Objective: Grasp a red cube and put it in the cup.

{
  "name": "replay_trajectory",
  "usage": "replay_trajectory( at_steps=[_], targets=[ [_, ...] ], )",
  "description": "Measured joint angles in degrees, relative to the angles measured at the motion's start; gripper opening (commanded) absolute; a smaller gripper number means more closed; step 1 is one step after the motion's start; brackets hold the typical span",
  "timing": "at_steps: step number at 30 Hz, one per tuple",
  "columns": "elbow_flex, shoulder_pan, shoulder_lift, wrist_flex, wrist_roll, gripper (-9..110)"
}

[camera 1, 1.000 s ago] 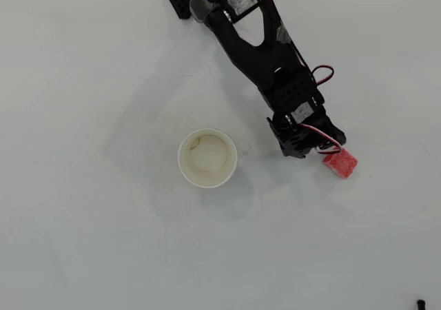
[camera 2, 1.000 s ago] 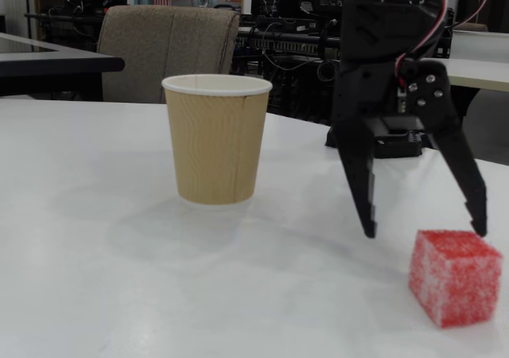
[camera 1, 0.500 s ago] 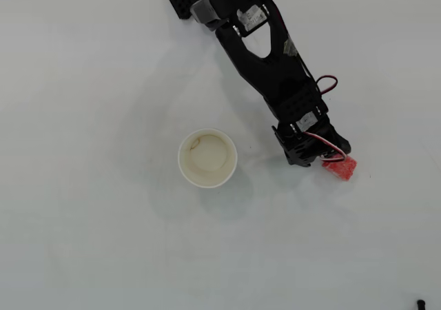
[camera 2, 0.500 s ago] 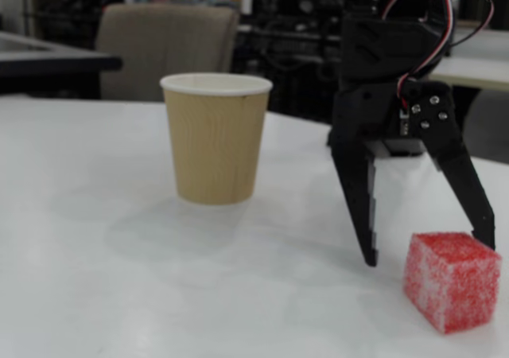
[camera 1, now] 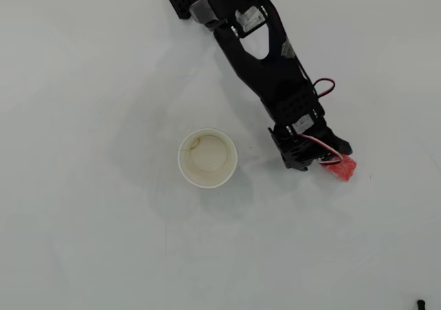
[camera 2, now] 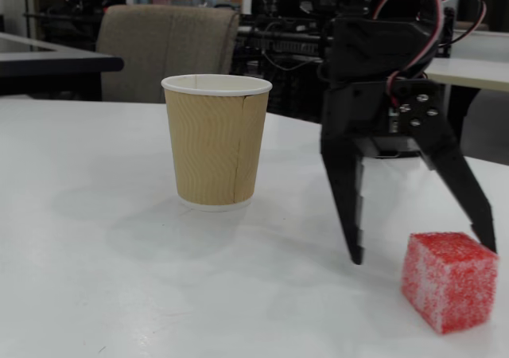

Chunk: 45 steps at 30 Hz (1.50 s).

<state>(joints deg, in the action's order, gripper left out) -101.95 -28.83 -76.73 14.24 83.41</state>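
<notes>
One white table (camera 2: pixel 119 294), office clutter behind, hand (camera 2: pixel 425 254) spread by red cube (camera 2: pixel 448 279)

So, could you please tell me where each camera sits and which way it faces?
Overhead view: above the table, looking straight down; shows the whole black arm, the claw, the cup and the red cube.
Fixed view: at table height, looking level across; shows the open claw by the red cube, the cup and the room behind.
Shared: cup, cube, claw.

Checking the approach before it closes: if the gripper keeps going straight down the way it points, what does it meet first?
Probably the table: the gripper points down, jaws open, with the red cube beside one fingertip.
</notes>
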Motion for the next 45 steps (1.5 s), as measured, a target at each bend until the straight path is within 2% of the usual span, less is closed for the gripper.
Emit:
replay_trajectory(
  at_steps=[32,45],
  targets=[
    [2.4,4.6,3.2,-2.2,0.4,37],
    [9.3,7.1,9.9,-4.5,1.1,38]
  ],
)
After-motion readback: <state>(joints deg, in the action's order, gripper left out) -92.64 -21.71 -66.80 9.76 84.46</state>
